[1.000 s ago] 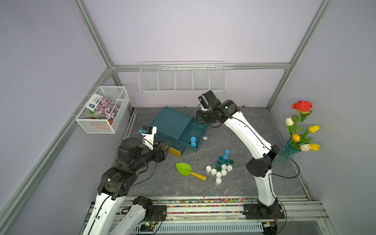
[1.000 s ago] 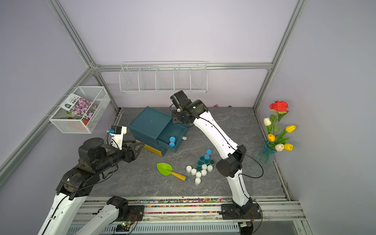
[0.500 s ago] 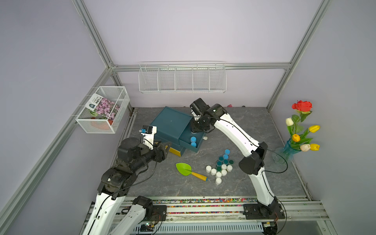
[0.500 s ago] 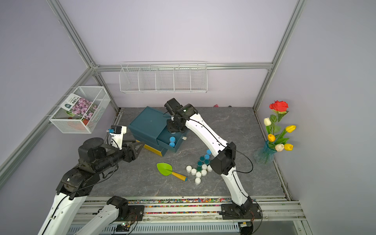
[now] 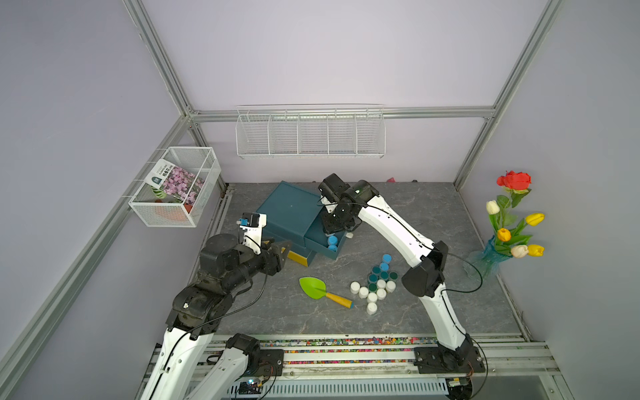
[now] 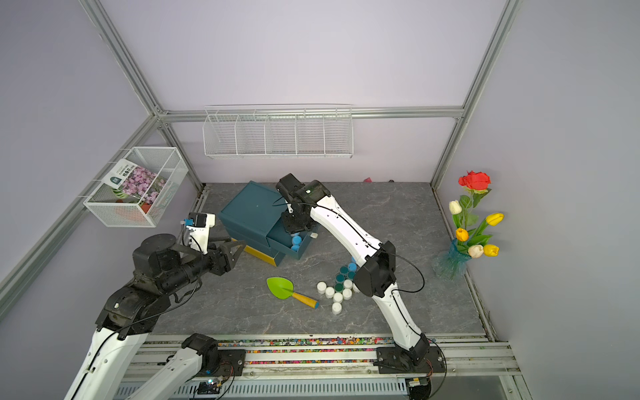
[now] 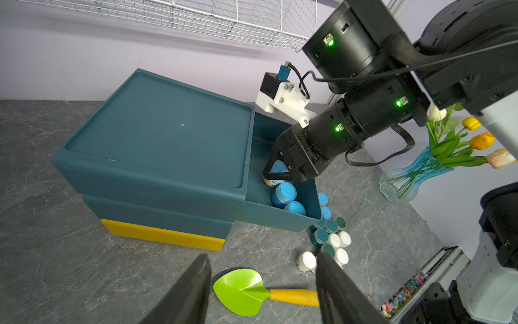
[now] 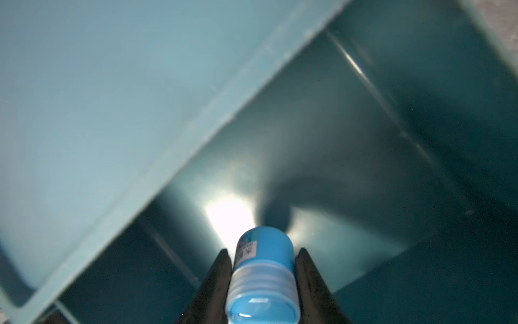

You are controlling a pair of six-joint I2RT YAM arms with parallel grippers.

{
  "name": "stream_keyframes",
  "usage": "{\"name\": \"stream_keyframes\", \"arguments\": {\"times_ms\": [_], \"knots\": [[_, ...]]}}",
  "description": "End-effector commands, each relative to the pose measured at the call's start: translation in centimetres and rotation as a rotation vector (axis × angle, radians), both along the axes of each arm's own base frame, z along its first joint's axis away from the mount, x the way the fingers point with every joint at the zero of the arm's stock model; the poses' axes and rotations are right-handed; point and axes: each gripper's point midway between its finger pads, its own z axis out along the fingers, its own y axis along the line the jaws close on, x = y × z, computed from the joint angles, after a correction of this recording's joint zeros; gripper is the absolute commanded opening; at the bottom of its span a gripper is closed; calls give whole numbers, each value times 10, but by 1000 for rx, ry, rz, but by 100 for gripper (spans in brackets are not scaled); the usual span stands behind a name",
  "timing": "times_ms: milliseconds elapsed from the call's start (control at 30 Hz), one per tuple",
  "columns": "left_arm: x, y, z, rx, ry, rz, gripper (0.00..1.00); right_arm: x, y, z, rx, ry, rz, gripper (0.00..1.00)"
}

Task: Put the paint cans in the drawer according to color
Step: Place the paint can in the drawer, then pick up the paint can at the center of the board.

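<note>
Right, your right gripper (image 8: 263, 254) is clamped on a blue can (image 8: 263, 277), one finger pressed to each side of its body. It holds that can down inside the open top drawer (image 7: 274, 220) of the teal cabinet (image 5: 289, 209), toward the back of the drawer, close to the cabinet's front edge. In the right wrist view the can's far end looks close to the drawer floor, but the picture is blurred there and you cannot tell whether it touches. Two more blue cans (image 7: 283, 193) stand upright in the same drawer, side by side, between the held can and the drawer's near side wall. (The bottom drawer (image 7: 162, 234), the one with the yellow front, sticks out only slightly under the cabinet.)

Your left gripper (image 7: 262, 258) has its fingers (image 7: 193, 289) spread apart with nothing between them. It hangs above the table (image 5: 433, 214), beside the cabinet's yellow corner and well apart from every can. In the left wrist view the green trowel (image 7: 238, 291) lies on the table just beyond its fingertips.

The other cans (image 5: 381, 284) stand in a tight cluster on the table, between the trowel's yellow handle and the right arm's elbow (image 5: 424, 273). Two blue ones (image 5: 387, 258) sit at the end nearest the drawer, the dark teal ones (image 5: 373, 278) come next, and the white ones (image 5: 372, 297) fill the end toward the front rail (image 5: 346, 343). A blue glass vase of flowers (image 5: 486, 258) stands at the table's right edge, well apart from all of it.
</note>
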Motion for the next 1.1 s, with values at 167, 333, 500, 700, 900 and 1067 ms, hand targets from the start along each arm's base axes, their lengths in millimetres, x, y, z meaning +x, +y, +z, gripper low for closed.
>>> {"name": "stream_keyframes", "arguments": {"times_ms": [167,333,500,700,900,1067], "knots": [[-1,-3,1,-12,-1,-12,63,-1,-11,5,-53,-28,-1,31],[0,-3,1,-11,-1,-11,63,3,-12,18,-30,-66,-23,58],[0,-3,2,-11,-1,-8,63,17,-20,84,68,-254,-74,66],[-1,0,2,-9,-4,6,63,38,-102,129,107,-342,-358,66],[-3,3,3,-9,-7,15,63,36,-192,76,125,-232,-630,72],[-3,3,3,-10,-6,16,64,19,-213,-10,76,-45,-687,75]]}}
